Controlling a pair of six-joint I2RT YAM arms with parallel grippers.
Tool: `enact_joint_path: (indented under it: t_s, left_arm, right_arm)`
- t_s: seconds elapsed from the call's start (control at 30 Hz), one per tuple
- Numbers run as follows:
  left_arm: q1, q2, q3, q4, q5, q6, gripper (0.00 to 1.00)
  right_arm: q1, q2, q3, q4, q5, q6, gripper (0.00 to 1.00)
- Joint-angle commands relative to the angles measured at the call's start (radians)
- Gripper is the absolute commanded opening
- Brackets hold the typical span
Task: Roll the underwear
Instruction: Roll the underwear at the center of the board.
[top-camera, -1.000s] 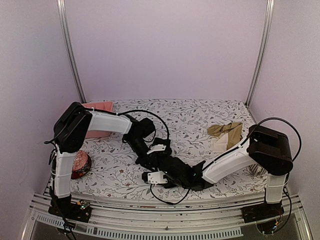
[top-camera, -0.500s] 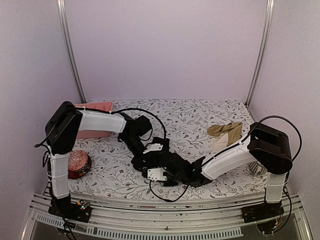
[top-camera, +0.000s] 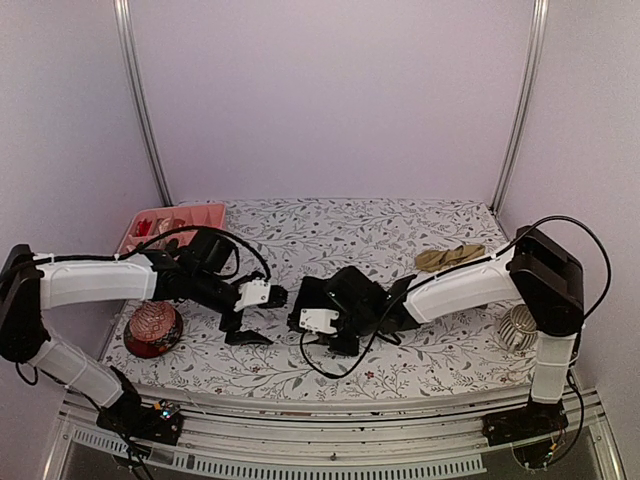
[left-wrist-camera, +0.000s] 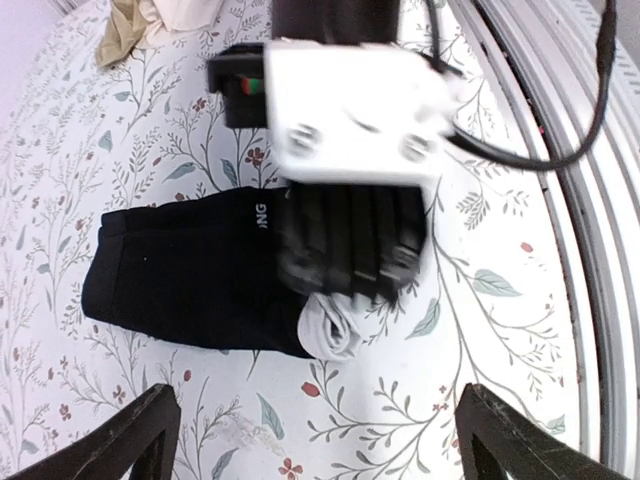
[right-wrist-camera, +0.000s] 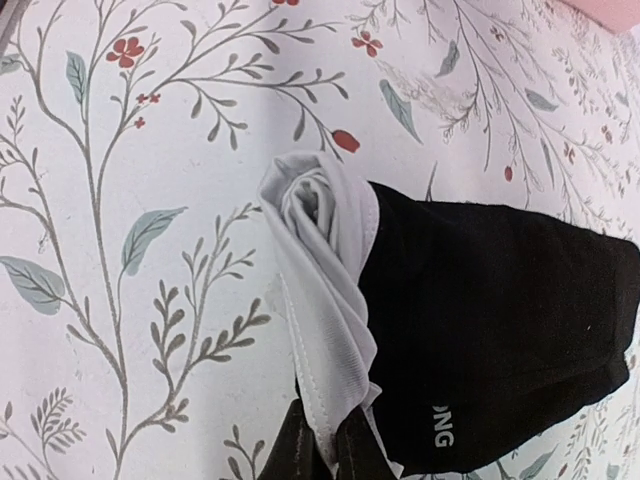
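The black underwear (left-wrist-camera: 180, 275) lies on the floral cloth as a flat roll. Its white trim (right-wrist-camera: 315, 210) is curled up at the near end, and white waistband lettering shows. My right gripper (right-wrist-camera: 335, 450) is shut on that white trim, with the trim running down between its fingertips. In the top view the right gripper (top-camera: 330, 318) is low over the middle of the table. My left gripper (left-wrist-camera: 325, 440) is open, drawn back from the roll and touching nothing. It sits left of centre in the top view (top-camera: 245, 325). The tan underwear (top-camera: 450, 258) lies crumpled at the back right.
A pink tray (top-camera: 170, 222) holding small things stands at the back left. A red-brown patterned bowl (top-camera: 152, 328) sits under the left arm. A pale ribbed object (top-camera: 515, 328) rests by the right arm's base. The metal rail (left-wrist-camera: 590, 200) marks the table's front edge.
My left gripper opened, let go of the black underwear and swung back to the left. My right gripper closed further and stayed in about the same place.
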Motion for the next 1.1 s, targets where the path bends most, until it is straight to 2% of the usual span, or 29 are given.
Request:
enact_joint_path:
  t_s: [0.0,0.13,0.27,0.5,0.67,0.83,1.07]
  left_arm:
    - [-0.004,-0.12,-0.173,0.274,-0.073,0.006,0.99]
    - [-0.024,-0.209,-0.315,0.487,-0.135,0.035,0.98]
    - [-0.094,-0.235,-0.422,0.643,-0.237,0.086,0.97]
    - [-0.22,-0.135,-0.513,0.843,-0.391,0.211,0.88]
    - [-0.254,0.009,-0.501,0.972,-0.485,0.321,0.8]
    - [-0.287,0.143,-0.472,1.061,-0.565,0.423,0.78]
    - [-0.338,0.229,-0.45,1.12,-0.617,0.508,0.72]
  right_arm:
    - [-0.08,0.036,0.102,-0.23,-0.258,0.125,0.03]
    - [-0.128,0.095,0.189,-0.345,-0.416,0.168,0.03]
    - [-0.184,0.146,0.252,-0.421,-0.599,0.205,0.03]
    - [-0.241,0.225,0.338,-0.487,-0.754,0.264,0.04]
    - [-0.281,0.278,0.384,-0.523,-0.791,0.284,0.03]
    - [-0.291,0.299,0.416,-0.544,-0.799,0.276,0.03]
    - [-0.29,0.311,0.429,-0.562,-0.798,0.27,0.03]
